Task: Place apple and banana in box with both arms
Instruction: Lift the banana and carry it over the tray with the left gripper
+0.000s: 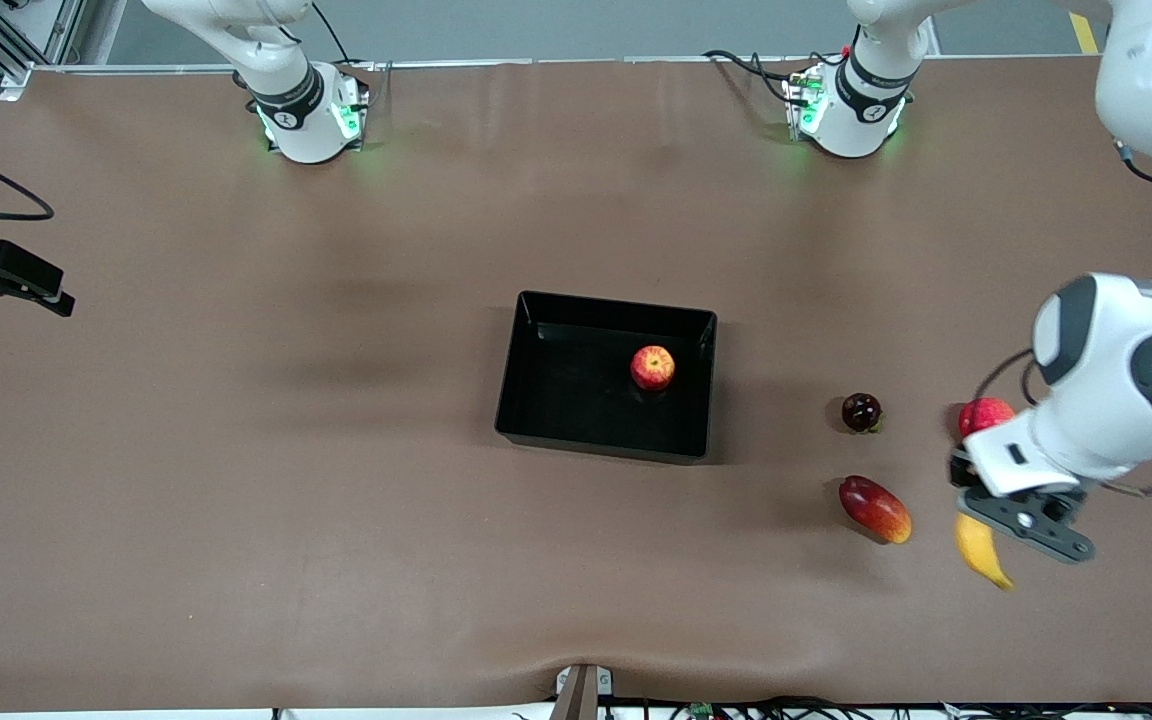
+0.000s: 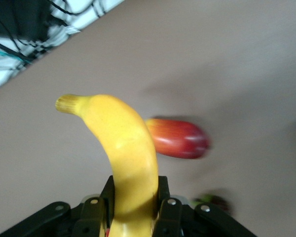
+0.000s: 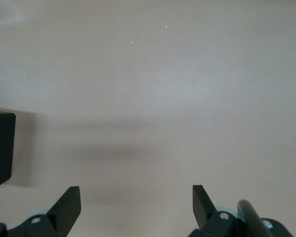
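Apple [image 1: 653, 367]: in box [image 1: 536, 400], toward left arm's end. Banana [image 2: 128, 158]: pinched in left gripper [image 2: 133, 207], over table [image 1: 336, 500] beside mango-like fruit [image 1: 874, 508]. Right gripper [image 3: 135, 207]: fingers spread, empty, over bare table well away from box.

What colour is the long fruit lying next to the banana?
The long fruit is red, shading to orange-yellow at one end; the front view shows it best.
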### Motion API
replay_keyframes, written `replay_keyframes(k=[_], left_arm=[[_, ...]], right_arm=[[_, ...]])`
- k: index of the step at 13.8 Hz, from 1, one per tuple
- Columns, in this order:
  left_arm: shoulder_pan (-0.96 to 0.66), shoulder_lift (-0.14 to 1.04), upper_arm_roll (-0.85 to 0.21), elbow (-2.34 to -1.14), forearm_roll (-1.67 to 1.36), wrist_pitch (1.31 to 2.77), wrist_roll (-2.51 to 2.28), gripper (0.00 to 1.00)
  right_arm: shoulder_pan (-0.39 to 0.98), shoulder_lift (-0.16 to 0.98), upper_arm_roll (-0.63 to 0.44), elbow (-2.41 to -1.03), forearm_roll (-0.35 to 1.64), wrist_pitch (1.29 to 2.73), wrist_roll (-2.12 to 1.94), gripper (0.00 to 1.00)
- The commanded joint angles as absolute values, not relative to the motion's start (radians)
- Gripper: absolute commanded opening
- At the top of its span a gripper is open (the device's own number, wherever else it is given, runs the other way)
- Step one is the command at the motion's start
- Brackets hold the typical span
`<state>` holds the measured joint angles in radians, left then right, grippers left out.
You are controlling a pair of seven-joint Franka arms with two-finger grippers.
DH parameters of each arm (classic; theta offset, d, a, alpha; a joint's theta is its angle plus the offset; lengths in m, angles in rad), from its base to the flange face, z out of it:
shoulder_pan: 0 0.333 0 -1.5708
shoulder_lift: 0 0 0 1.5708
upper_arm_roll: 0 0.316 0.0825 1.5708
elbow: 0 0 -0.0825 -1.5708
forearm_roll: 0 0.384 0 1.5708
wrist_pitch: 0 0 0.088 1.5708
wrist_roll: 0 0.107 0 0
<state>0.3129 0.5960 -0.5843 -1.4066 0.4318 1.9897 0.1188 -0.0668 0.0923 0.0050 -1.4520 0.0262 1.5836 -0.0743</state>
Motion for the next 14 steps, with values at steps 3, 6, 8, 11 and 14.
replay_keyframes(k=[3,6,8,11,14], left_arm=[[0.276,0.572,-0.787,-1.447,0.413,1.876,-0.265,0.0],[0.135,0.58,-0.787,-1.468,0.423,1.922,-0.484,0.0],[0.037,0.598,-0.785,-1.47,0.426,2.001,-0.624,0.0],[-0.076,0.65,-0.782,-1.477,0.538,2.112,-0.815,0.0],[-0.136,0.713,-0.781,-1.523,0.707,2.247,-0.974,0.0]], right_arm=[[-0.136,0.103,0.011,-1.411,0.06,1.582,-0.075,1.0],[-0.161,0.098,0.011,-1.407,0.104,1.58,-0.08,1.0],[-0.15,0.098,0.014,-1.411,0.091,1.58,-0.078,1.0],[-0.147,0.1,0.017,-1.417,0.092,1.566,-0.078,1.0],[-0.129,0.1,0.017,-1.433,0.069,1.563,-0.078,1.0]])
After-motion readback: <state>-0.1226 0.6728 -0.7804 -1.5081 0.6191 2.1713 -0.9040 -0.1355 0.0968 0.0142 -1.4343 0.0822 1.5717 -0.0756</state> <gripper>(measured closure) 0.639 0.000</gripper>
